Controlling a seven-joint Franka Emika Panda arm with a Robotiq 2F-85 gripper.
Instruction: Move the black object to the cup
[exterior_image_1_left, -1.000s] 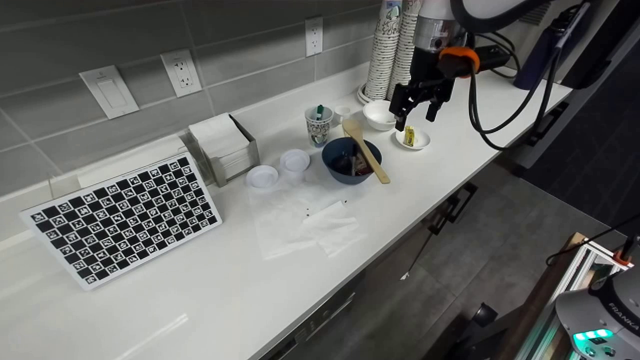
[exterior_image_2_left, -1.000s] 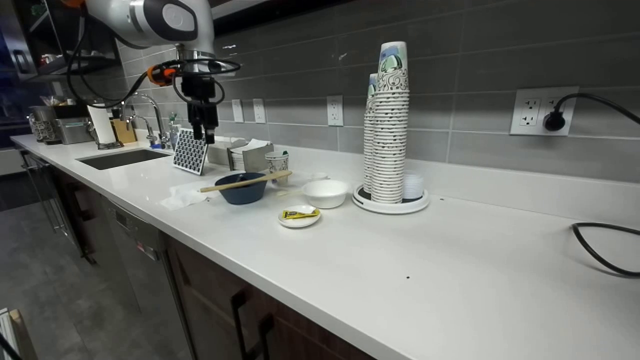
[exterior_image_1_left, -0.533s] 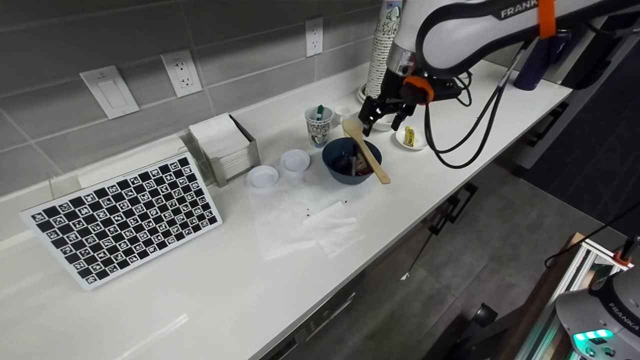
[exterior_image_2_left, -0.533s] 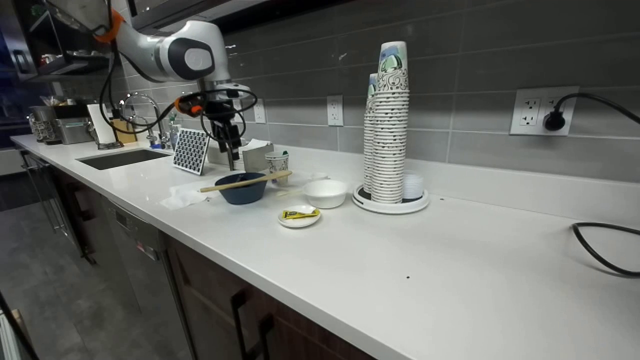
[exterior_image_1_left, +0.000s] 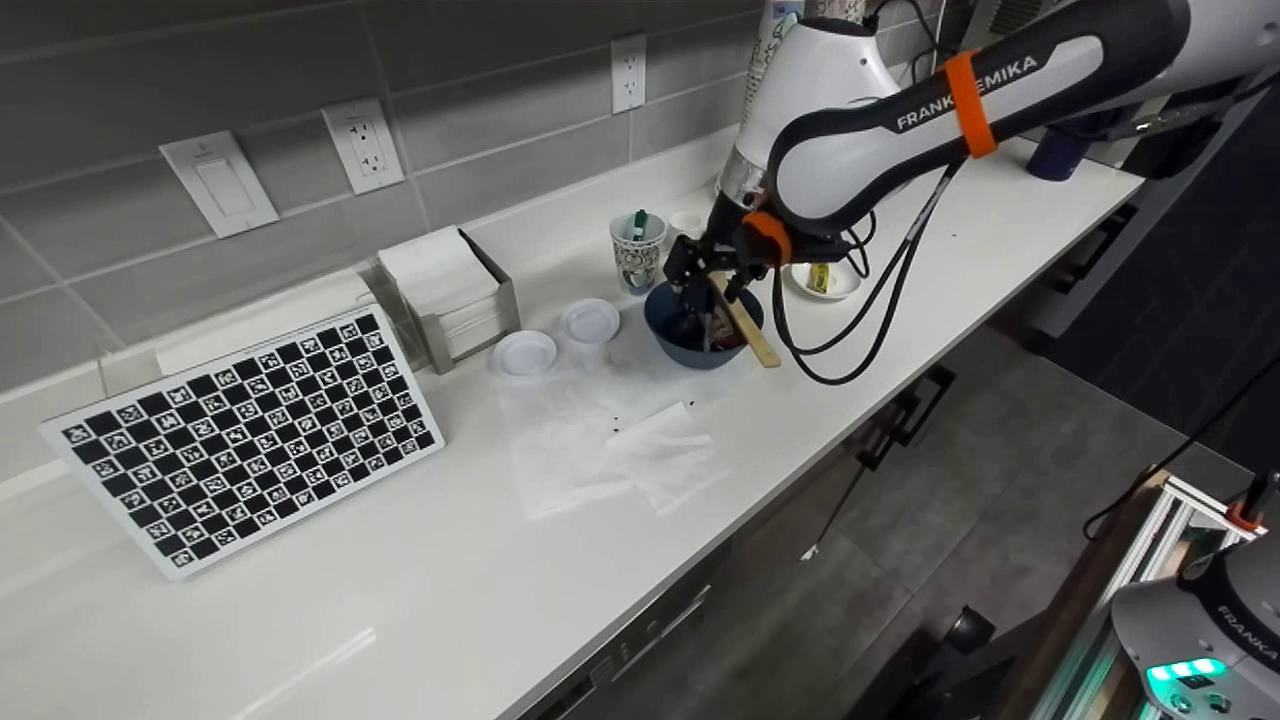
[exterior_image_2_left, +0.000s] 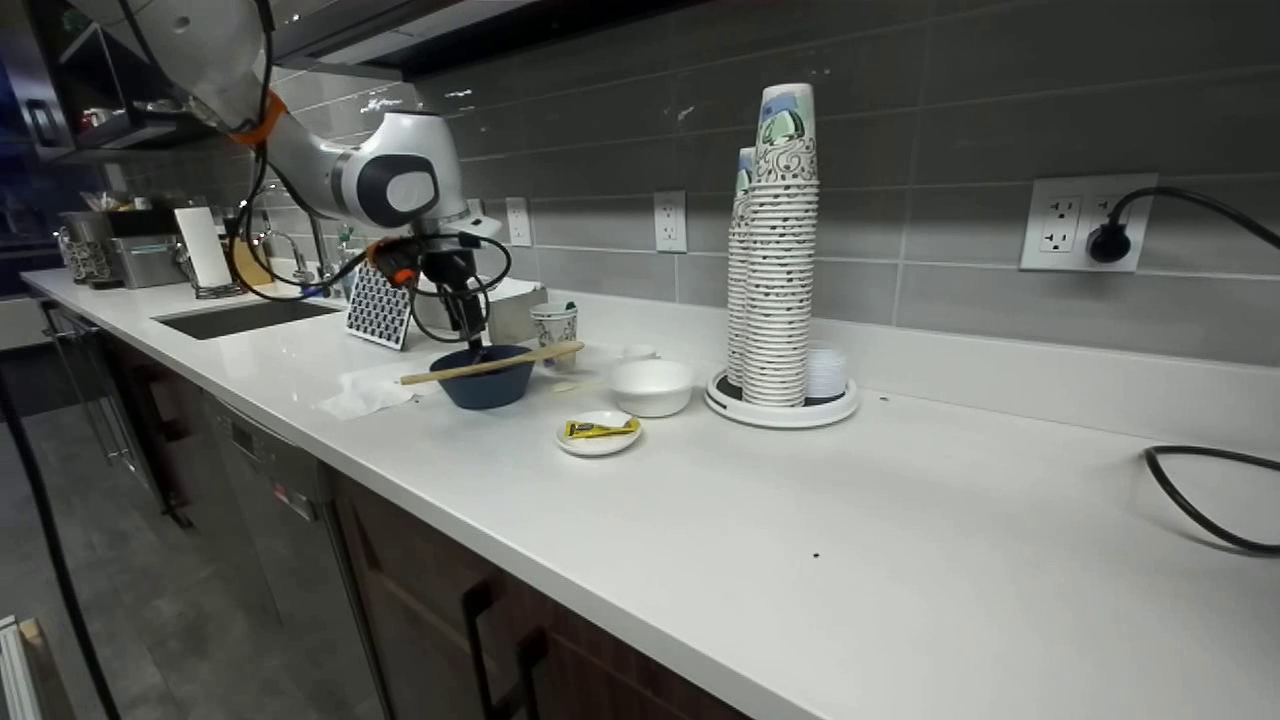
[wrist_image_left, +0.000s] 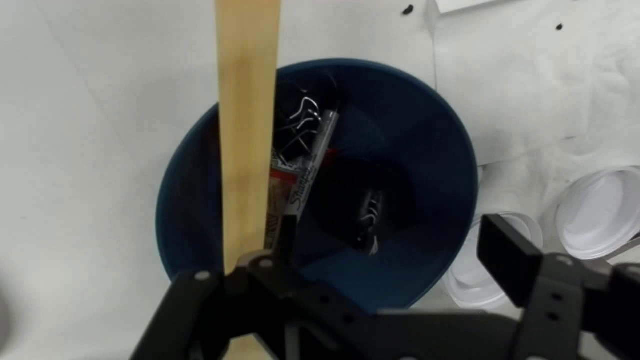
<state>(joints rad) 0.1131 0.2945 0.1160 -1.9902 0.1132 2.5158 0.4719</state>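
Note:
A dark item with silver marks, apparently the black object (wrist_image_left: 370, 215), lies inside the dark blue bowl (wrist_image_left: 440, 130); its shape is unclear. Binder clips (wrist_image_left: 300, 125) and a Sharpie (wrist_image_left: 311, 167) lie beside it. A wooden spoon (wrist_image_left: 247, 125) rests across the bowl. My gripper (wrist_image_left: 395, 240) is open and empty over the bowl, its fingers wide apart on either side of the dark item. In the exterior views the gripper (exterior_image_1_left: 708, 288) (exterior_image_2_left: 476, 345) is low at the bowl. The cup, a short patterned one (exterior_image_1_left: 637, 262) (exterior_image_2_left: 555, 325), stands behind the bowl holding a green-topped item.
A white bowl (exterior_image_2_left: 652, 388), a small plate (exterior_image_2_left: 597, 448) with yellow packets and tall cup stacks (exterior_image_2_left: 780, 280) stand to one side. White lids (exterior_image_1_left: 590, 322), a napkin holder (exterior_image_1_left: 470, 320), a checkered board (exterior_image_1_left: 250, 440) and tiny black specks (exterior_image_1_left: 691, 403) are also on the counter.
My gripper has moved from high near the white bowl and plate to over the dark bowl, and has come down to it. The objects on the counter have not moved.

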